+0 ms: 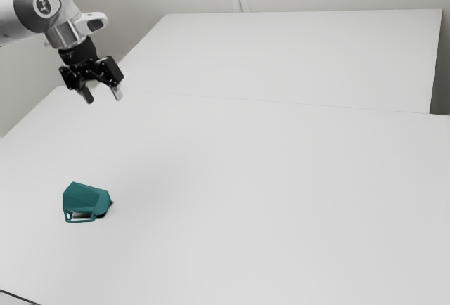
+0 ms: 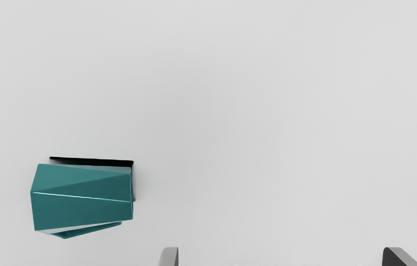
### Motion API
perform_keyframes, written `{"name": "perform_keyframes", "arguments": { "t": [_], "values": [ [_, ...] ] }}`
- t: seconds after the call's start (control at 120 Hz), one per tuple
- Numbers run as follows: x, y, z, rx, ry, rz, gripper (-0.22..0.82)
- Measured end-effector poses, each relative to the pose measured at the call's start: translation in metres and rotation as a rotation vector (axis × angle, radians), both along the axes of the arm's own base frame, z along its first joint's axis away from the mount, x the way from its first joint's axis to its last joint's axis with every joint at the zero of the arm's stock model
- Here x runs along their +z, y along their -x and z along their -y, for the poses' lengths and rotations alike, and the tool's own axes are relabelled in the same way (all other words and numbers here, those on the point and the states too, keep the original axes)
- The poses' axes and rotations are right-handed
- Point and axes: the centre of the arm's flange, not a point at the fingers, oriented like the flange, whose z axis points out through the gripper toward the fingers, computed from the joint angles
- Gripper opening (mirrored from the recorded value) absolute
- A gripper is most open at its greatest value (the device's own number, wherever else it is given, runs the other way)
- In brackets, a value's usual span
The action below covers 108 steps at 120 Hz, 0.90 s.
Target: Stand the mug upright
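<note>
In the exterior view, the green-blue mug [image 1: 88,197] was seen tipped on its side on the white table [image 1: 281,178], with its handle [image 1: 80,221] turned out to one side. Its inside was hidden. The black gripper [image 1: 103,98] was held up above the table, well apart from the mug, with its fingers spread and nothing gripped. The arm [image 1: 67,34] was cut off by the edge, and its small round badge [image 1: 43,4] could not be read.

In the wrist view, the handle was partly covered by the mug. The mug was placed outside the gap between the fingers, nearer to one.
</note>
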Motion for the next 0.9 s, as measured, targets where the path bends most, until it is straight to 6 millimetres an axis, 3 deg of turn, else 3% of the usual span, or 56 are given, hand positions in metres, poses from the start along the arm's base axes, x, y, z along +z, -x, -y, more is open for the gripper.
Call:
{"name": "perform_keyframes", "arguments": {
  "t": [0.383, 0.567, 0.9],
  "values": [
    [-0.063, 0.093, -0.114, 0.136, 0.291, 0.087, 0.60],
    [-0.087, 0.116, -0.156, 0.108, 0.354, 0.141, 0.60],
    [-0.180, 0.133, -0.220, 0.055, 0.471, 0.132, 0.60]
  ]
}}
